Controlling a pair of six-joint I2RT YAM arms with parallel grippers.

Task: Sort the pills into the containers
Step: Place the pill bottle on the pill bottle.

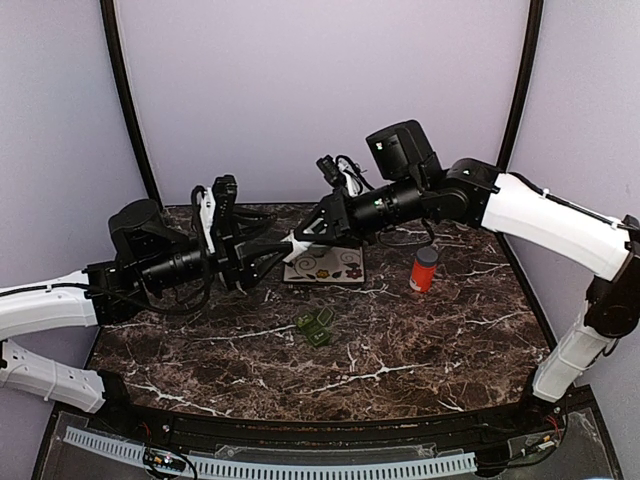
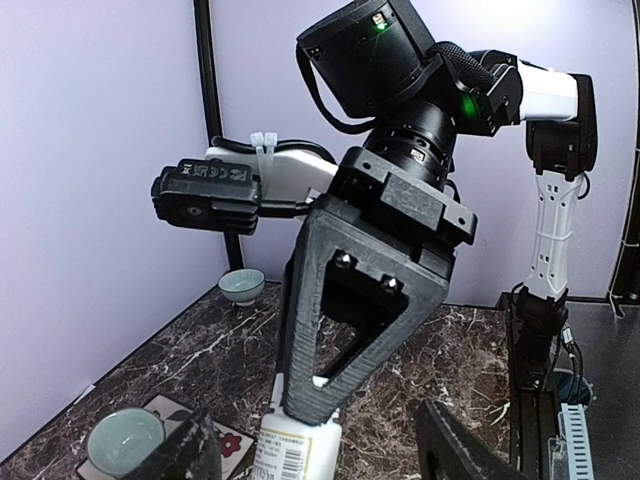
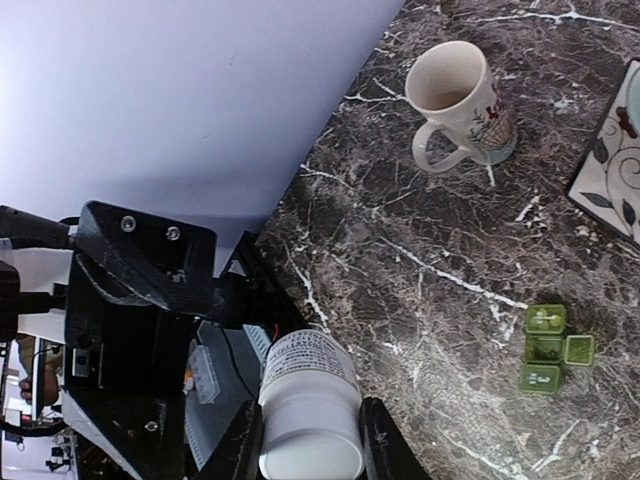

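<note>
Above the left edge of the white square floral plate, your right tool is clamped on a white plastic pill bottle with a printed label. Your left tool stands wide, its fingers on either side of that bottle without touching it. The small dark green plastic pill box of four square compartments lies on the dark marble counter near that plate, on the side toward your arm bases, below both tools.
</note>
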